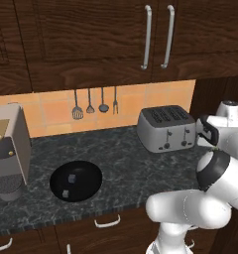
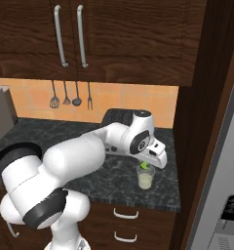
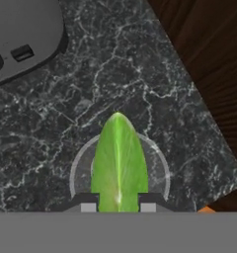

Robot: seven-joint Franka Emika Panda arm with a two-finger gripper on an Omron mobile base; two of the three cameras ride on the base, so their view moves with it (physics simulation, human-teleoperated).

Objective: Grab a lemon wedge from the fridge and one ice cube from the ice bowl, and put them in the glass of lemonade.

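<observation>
Now the gripper (image 3: 118, 203) pinches the lemon wedge (image 3: 119, 160), pointed end down, directly above the glass of lemonade (image 2: 145, 177). Its rim rings the wedge, so I judge a straight release should land it inside.

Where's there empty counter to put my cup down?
Best spot: the bare dark counter between the ice bowl and the toaster. It's crowded past the toaster, where the hand holds the lemon wedge over the glass of lemonade.

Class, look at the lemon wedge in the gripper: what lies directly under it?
The glass of lemonade stands on the counter under the lemon wedge, held by the gripper. The wedge covers most of the liquid.
</observation>
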